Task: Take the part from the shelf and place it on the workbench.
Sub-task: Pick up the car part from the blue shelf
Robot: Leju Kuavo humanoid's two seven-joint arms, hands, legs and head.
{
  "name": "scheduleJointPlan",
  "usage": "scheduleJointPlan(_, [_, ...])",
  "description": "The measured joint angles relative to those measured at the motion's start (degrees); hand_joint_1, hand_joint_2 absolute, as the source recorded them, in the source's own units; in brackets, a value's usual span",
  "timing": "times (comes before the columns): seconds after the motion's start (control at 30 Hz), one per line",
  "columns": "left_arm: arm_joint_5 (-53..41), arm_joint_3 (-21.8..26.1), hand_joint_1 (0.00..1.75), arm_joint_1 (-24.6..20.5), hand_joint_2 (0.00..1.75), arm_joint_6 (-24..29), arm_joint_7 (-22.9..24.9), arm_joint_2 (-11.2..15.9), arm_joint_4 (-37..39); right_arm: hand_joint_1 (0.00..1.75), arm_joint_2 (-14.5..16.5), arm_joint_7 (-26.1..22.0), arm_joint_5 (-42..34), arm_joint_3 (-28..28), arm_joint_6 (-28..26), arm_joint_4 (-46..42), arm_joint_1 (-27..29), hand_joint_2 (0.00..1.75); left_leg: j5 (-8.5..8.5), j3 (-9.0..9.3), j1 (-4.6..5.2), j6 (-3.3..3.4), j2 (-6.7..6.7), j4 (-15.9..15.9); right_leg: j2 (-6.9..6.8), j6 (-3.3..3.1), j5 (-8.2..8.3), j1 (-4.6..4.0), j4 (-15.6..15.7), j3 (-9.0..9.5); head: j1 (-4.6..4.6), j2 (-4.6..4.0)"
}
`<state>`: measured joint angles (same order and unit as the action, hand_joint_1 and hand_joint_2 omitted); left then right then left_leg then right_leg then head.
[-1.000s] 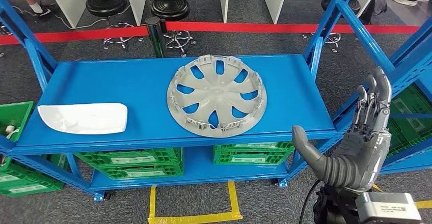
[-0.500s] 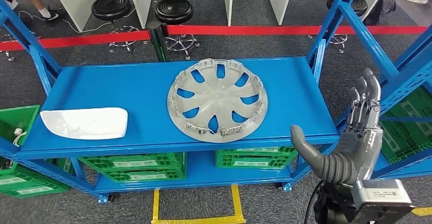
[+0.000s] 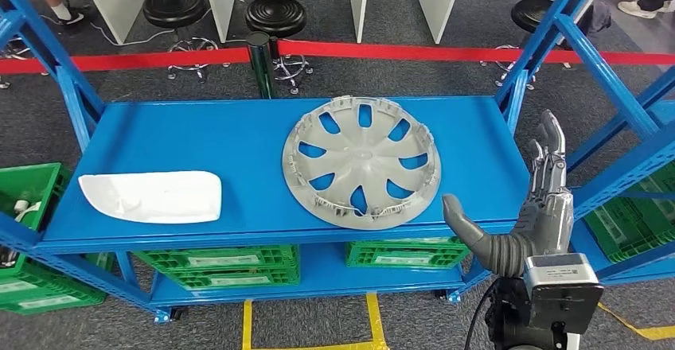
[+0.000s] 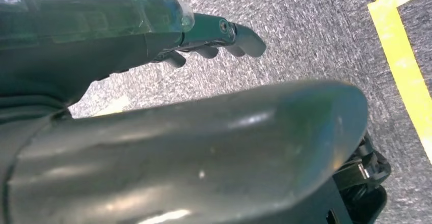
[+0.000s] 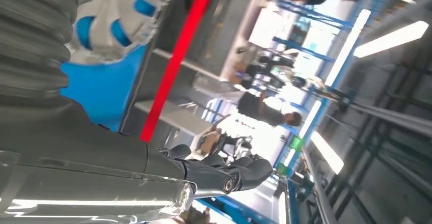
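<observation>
The hubcap [image 3: 361, 161] lies flat on the blue shelf [image 3: 199, 139], on its right half, with the near rim reaching almost to the front edge. The right hand [image 3: 532, 211] is raised just off the shelf's front right corner, holding nothing, fingers straight up and thumb spread toward the hubcap. So the part lies to the left and a bit forward of this hand, near but not touching. Being round, it has no long axis. The left hand [image 4: 168, 107] hangs over the floor w/ nothing in it, so the right one is nearer, I think.

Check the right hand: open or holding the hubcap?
Open. In the head view the right hand stands beside the shelf, thumb spread, holding nothing; the hubcap lies flat, untouched.
</observation>
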<state>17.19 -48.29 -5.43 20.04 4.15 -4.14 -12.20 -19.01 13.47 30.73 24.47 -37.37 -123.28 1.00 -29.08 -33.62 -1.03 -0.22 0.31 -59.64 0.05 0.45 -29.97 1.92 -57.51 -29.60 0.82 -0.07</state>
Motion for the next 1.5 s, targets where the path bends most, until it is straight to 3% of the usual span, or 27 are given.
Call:
scheduleJointPlan(0.07, [-0.7, -0.3, 0.00, 0.0, 0.00, -0.3, 0.2, -0.1, 0.0, 0.00, -1.0, 2.7, 3.2, 0.1, 2.7, 1.1, -1.0, 1.75, -0.04, -0.04, 0.15, 0.06, -0.01, 0.0, 0.00, -1.43, 0.12, -0.06, 0.3, 0.07, 0.37, 0.00])
scheduleJointPlan(0.13, [-1.5, -0.7, 0.00, -0.1, 0.00, -0.7, 0.4, -0.1, 0.0, 0.00, -2.1, 5.3, 6.6, 0.4, 6.4, 2.6, -2.5, 1.75, -0.14, -0.09, 0.30, 0.28, 0.02, 0.0, -0.01, -1.85, 0.14, -0.08, 0.6, 0.13, 0.76, 0.00])
scheduleJointPlan(0.2, [-2.1, -1.2, 0.00, -0.1, 0.00, -1.0, 0.6, -0.1, 0.0, 0.00, -3.2, 7.0, 8.9, 0.6, 9.8, 4.6, -4.1, 1.75, -0.19, -0.10, 0.45, 0.51, 0.07, 0.0, -0.02, -1.88, 0.10, -0.05, 0.9, 0.20, 1.07, 0.00])
scheduleJointPlan(0.27, [-2.7, -1.7, 0.00, -0.2, 0.00, -1.3, 0.6, -0.1, 0.0, 0.00, -4.3, 8.1, 10.1, 0.9, 13.7, 6.8, -5.9, 1.75, -0.17, -0.11, 0.58, 0.61, 0.12, 0.0, -0.02, -1.33, 0.15, 0.05, 1.1, 0.23, 1.22, 0.00])
scheduleJointPlan(0.3, [-2.9, -2.0, 0.00, -0.2, 0.00, -1.6, 0.6, 0.0, 0.0, 0.00, -4.9, 8.5, 10.4, 1.0, 15.9, 8.0, -6.9, 1.75, -0.15, -0.13, 0.62, 0.66, 0.13, 0.0, -0.02, -0.61, 0.20, 0.14, 1.2, 0.27, 1.26, 0.00])
scheduleJointPlan(0.4, [-3.2, -2.9, 0.00, -0.2, 0.00, -2.2, 0.4, 0.0, 0.0, 0.00, -6.7, 8.9, 9.9, 1.6, 21.0, 11.7, -9.3, 1.75, -0.07, -0.17, 0.65, 0.79, 0.12, 0.0, -0.05, 2.37, 0.33, 0.36, 1.7, 0.48, 1.26, 0.00])
scheduleJointPlan(0.47, [-3.3, -3.4, 0.00, -0.2, 0.00, -2.4, 0.4, 0.0, 0.0, 0.00, -7.8, 9.0, 9.4, 2.0, 23.8, 13.8, -10.4, 1.75, -0.05, -0.16, 0.60, 0.80, 0.07, 0.0, -0.09, 3.06, 0.34, 0.36, 1.8, 0.54, 1.21, 0.00])
scheduleJointPlan(0.7, [-3.3, -5.0, 0.00, -0.2, 0.00, -4.1, 1.2, 0.1, 0.0, 0.00, -12.1, 10.4, 8.3, 3.6, 28.5, 19.0, -11.5, 1.75, 0.05, -0.09, 0.41, 0.64, -0.30, 0.0, -0.29, 3.00, 0.26, 0.21, 1.6, 0.52, 1.11, 0.01])
scheduleJointPlan(1.07, [-2.8, -6.1, 0.00, -0.2, 0.00, -4.5, 1.2, 0.1, 0.0, 0.00, -16.9, 12.0, 7.0, 4.2, 27.2, 22.2, -8.7, 1.75, 0.06, -0.09, 0.37, 0.60, -0.45, 0.0, -0.44, 2.81, 0.14, 0.18, 1.5, 0.52, 1.10, 0.01])
scheduleJointPlan(1.5, [-2.5, -6.1, 0.00, -0.2, 0.00, -4.5, 0.4, 0.0, 0.0, 0.00, -19.3, 11.9, 5.7, 3.0, 25.2, 25.9, -6.9, 1.75, 0.06, -0.09, 0.38, 0.60, -0.45, 0.0, -0.45, 2.81, 0.14, 0.18, 1.5, 0.51, 1.12, 0.00])
